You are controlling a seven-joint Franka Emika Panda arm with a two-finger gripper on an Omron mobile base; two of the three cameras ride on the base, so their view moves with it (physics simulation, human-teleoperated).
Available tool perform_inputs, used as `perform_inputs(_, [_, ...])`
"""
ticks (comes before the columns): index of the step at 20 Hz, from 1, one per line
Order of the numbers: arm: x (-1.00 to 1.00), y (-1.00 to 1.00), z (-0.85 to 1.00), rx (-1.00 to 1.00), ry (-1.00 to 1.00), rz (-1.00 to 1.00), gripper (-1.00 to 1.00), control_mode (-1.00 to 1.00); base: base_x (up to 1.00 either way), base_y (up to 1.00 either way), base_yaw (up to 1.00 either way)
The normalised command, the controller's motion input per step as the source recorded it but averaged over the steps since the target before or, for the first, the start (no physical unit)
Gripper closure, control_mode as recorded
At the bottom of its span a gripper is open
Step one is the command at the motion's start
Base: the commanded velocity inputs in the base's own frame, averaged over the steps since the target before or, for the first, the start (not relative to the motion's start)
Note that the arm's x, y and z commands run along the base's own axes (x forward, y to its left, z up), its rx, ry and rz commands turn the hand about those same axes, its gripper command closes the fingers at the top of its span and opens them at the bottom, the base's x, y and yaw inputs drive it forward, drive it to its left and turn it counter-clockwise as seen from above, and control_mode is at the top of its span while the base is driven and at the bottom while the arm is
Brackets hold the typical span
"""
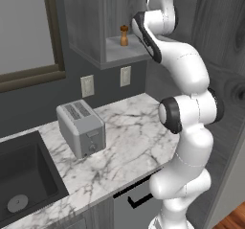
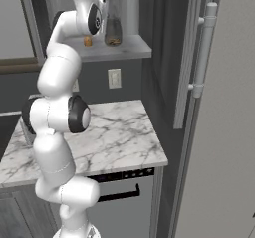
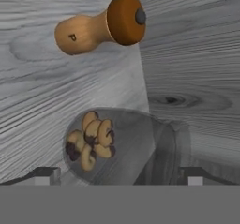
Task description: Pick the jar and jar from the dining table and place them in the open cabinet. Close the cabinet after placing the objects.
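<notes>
A clear glass jar with round cookies inside stands on the shelf of the open grey wood-grain cabinet. In the right base view the jar sits just right of my hand. My gripper is open, one fingertip on each side of the jar and apart from the glass. The cabinet door with its long silver bar handle is swung out to the right. The dining table is out of view.
A wooden pepper mill stands on the same shelf beyond the jar, also pepper mill. Below lie a marble counter, a toaster, a dark sink and a drawer front.
</notes>
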Motion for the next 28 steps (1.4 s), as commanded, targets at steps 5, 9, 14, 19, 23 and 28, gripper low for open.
perform_inputs(5, [-0.29,0.0,-0.03,0.0,0.0,0.0,-1.0,-1.0,0.0,0.0,0.0])
perform_inputs(9, [-0.45,0.0,0.0,0.0,-0.03,0.0,-1.0,-1.0,0.0,0.0,0.0])
perform_inputs(14, [-0.49,0.0,-0.01,0.0,-0.04,0.0,-1.0,-1.0,0.0,0.0,0.0])
perform_inputs(19, [-0.56,0.0,0.0,0.0,-0.06,0.0,-1.0,-1.0,0.0,0.0,0.0])
perform_inputs(23, [-0.63,0.0,0.0,0.0,-0.06,0.0,-1.0,-1.0,0.0,0.0,0.0])
perform_inputs(28, [-0.74,0.0,0.0,0.0,-0.01,0.0,-1.0,-1.0,0.0,0.0,0.0])
